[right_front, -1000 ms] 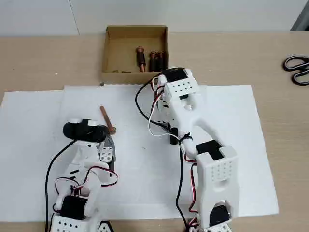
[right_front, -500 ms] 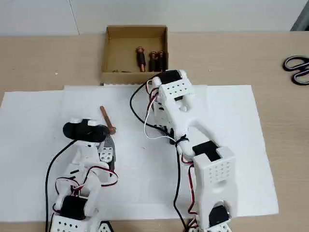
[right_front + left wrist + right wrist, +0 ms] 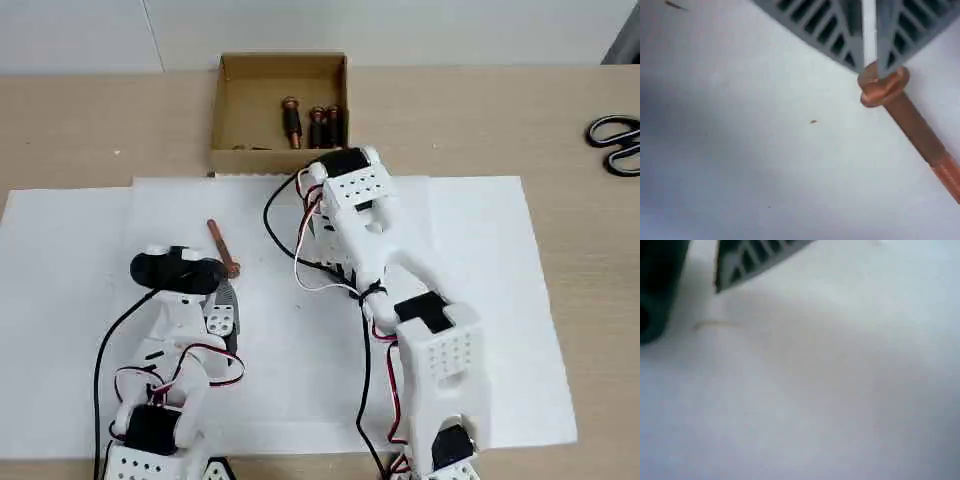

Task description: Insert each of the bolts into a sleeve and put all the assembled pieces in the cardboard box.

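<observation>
Over on the left half of the white paper point(image 3: 110, 260), the bolt point(image 3: 221, 246) lies flat on a diagonal. Its flanged head is at the end nearer the arm bases, and the shank runs up and left from there toward the far side of the table point(image 3: 90, 120). The threaded tip ends up pointing roughly at the left end of the cardboard box point(image 3: 228, 108).

The left gripper point(image 3: 870, 62) sits right at the head with its tips on the flange. Its jaws are narrow, just a thin slit with paper showing through. I honestly can't tell if they're nipping the head or only resting against it.

There's bare paper to the left of the bolt and beyond its tip. There's also a bare strip between it and the right arm point(image 3: 365, 205).

The right arm stretches up the middle of the sheet, and its wrist is just short of the box's near wall, by the right corner. The right gripper point(image 3: 727, 275) hangs low at a black sleeve, and I can't tell what state it's in.

Three assembled pieces point(image 3: 317, 124) lie in the right half of the box with their long axes front to back, so the left half is open floor. The box sits just past the paper's far edge. A pair of scissors point(image 3: 614, 143) is off at the table's right edge, well apart from everything.
</observation>
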Robot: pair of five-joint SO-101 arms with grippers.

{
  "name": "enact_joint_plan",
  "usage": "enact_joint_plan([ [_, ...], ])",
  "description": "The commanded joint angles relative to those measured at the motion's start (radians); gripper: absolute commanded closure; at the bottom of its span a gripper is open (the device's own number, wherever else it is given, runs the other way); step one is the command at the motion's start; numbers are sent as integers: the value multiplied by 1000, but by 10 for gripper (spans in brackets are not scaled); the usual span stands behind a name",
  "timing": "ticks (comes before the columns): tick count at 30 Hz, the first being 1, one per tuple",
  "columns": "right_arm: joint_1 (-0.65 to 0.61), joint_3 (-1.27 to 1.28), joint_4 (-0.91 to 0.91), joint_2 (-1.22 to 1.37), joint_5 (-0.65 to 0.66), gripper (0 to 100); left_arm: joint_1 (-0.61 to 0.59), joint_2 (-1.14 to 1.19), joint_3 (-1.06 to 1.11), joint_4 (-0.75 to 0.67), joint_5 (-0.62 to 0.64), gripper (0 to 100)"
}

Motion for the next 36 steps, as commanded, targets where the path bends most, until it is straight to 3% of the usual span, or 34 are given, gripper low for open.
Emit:
enact_joint_plan([
  [1,4,-2,16,10,8,859,-5,-9,-4,6,6,994],
  [6,8,-2,15,27,6,869,-5,-9,-4,6,6,994],
  [10,39,-2,12,25,9,998,-5,-9,-4,6,6,994],
  [17,67,-6,18,2,40,996,-5,-9,-4,6,6,994],
  [36,15,-2,18,-763,265,996,2,-9,-4,6,5,994],
])
